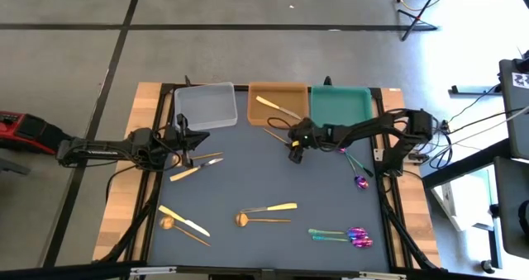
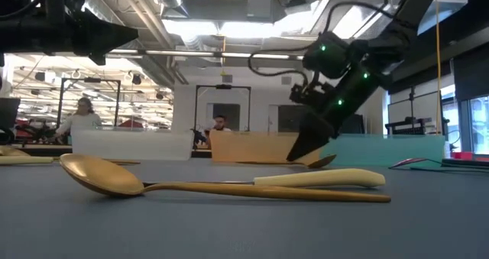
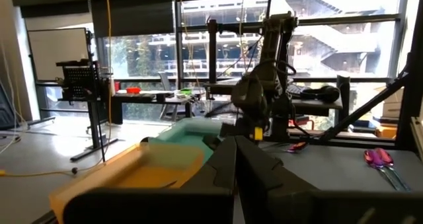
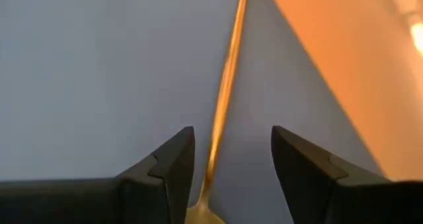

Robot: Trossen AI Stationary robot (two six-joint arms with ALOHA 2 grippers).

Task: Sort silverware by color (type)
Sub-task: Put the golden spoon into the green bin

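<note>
Right gripper (image 1: 295,150) is down at the dark grey table mat (image 1: 248,181), just in front of the orange-brown rectangular plastic tray (image 1: 278,103). In the right wrist view its two dark fingers (image 4: 165,168) stand apart with nothing clamped. Between them runs the thin copper-gold handle of a slim metal spoon (image 4: 225,85), with the start of its bowl showing at the frame edge between the finger roots.

Key relation: the handle's long axis runs straight away from the palm, lengthwise through the gap, so the fingers straddle it across its narrow width. I read it as sitting nearer one finger than the other, not centred. Closing here should pinch the handle near the neck. Whether the tips are low enough to catch so flat a piece I cannot tell.

Left gripper (image 1: 183,140) hangs by the clear plastic tray (image 1: 206,105), fingers shut on nothing. It is well apart from this spoon, so the right arm is the nearer one.

Materials: the handle is polished, reflective, very thin and lies flat on the matte mat. I judge it likely to slip or pivot. One pale gold knife (image 1: 277,108) already lies in the orange-brown tray. The teal tray (image 1: 340,105) looks empty.
</note>
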